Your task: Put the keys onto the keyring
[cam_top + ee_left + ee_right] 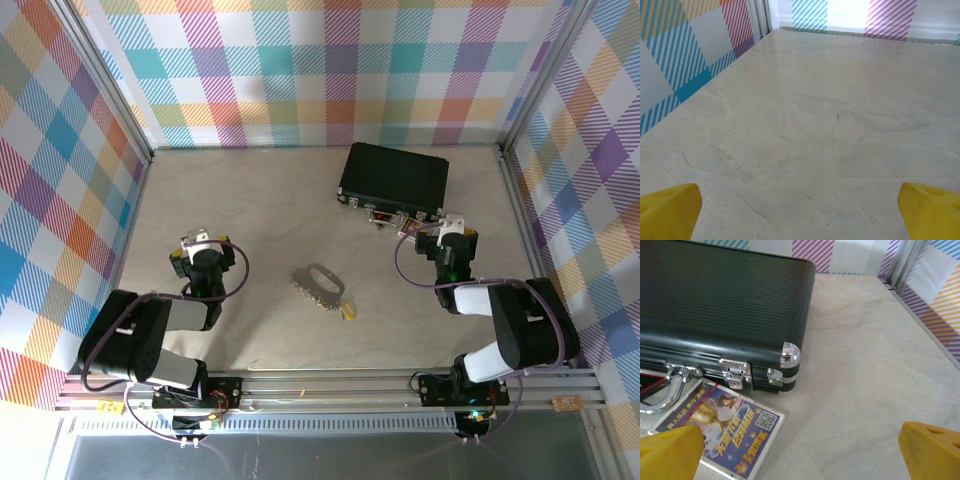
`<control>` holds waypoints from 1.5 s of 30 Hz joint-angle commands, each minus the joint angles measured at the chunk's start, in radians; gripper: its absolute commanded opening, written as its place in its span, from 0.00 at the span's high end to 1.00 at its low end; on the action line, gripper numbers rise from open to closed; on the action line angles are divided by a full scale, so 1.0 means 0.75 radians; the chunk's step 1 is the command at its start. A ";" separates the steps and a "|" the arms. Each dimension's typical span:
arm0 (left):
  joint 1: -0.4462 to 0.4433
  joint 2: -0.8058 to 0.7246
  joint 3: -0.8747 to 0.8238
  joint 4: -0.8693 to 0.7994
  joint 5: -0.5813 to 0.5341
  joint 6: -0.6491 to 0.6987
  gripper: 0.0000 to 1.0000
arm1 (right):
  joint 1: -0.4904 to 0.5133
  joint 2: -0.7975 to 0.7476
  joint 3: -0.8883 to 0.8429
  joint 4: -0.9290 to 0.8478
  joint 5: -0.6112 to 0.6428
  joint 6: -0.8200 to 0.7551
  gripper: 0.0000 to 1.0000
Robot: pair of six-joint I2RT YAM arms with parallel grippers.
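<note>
The left fingers (670, 210) stand spread wide and hold nothing, with bare tabletop (830, 125) between and ahead of them. The right fingers (932, 447) are spread just as wide and are empty too. Just ahead of them lie a printed card (727, 432) and the latched front of a black case (725, 305).

From above, the keyring (322, 272) and the keys (308, 286) lie together in one small silvery cluster in the middle of the tabletop, between the two arms and well apart from both. A tiny yellow piece (349, 312) sits just beside the cluster, on its near right.

As I judge it, the task is at its very start: nothing is picked up and no key is threaded. The next move calls for one arm to reach in and pin or lift the ring while the other takes a key. Both are thin and lie flat, so the pinch must come in low and exact.

Counted: one ring, one yellow piece, one case and two cards. The keys are too small and bunched to count.
</note>
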 commanded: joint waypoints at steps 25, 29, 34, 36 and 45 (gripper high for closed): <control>0.145 0.177 0.158 0.006 0.438 0.018 0.00 | -0.194 0.077 0.018 0.071 -0.396 0.125 0.01; 0.146 0.171 0.163 -0.021 0.435 0.017 0.00 | -0.184 0.075 0.023 0.060 -0.376 0.118 0.01; 0.144 0.174 0.160 -0.011 0.435 0.017 0.00 | -0.182 0.074 0.020 0.063 -0.376 0.117 0.01; 0.142 0.173 0.163 -0.011 0.430 0.020 0.00 | -0.184 0.074 0.021 0.062 -0.376 0.117 0.01; 0.135 0.173 0.162 -0.013 0.421 0.022 0.00 | -0.180 0.075 0.026 0.055 -0.374 0.111 0.01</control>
